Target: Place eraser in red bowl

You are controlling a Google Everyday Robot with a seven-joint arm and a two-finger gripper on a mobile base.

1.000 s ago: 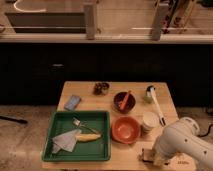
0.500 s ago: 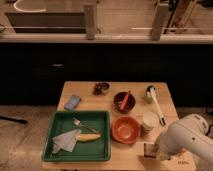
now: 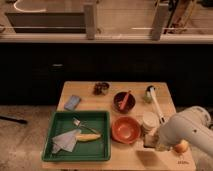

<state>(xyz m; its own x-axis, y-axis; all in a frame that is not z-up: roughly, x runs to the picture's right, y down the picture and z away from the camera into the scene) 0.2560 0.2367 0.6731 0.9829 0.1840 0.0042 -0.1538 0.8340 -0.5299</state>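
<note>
1. Eraser (image 3: 148, 144) is seen at the near right edge of the table (image 3: 82, 91), just right of the red bowl (image 3: 125, 129) — its long axis cannot be told.
2. The gripper (image 3: 150, 142) is placed over it; its grip cannot be told.
3. A white cup (image 3: 149, 120) stands just beyond — a round fruit (image 3: 181, 146) lies right.

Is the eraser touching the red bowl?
Cannot tell. Camera view: the gripper is raised above the table at the eraser, close beside the red bowl; neither a gap nor contact shows plainly.
</note>
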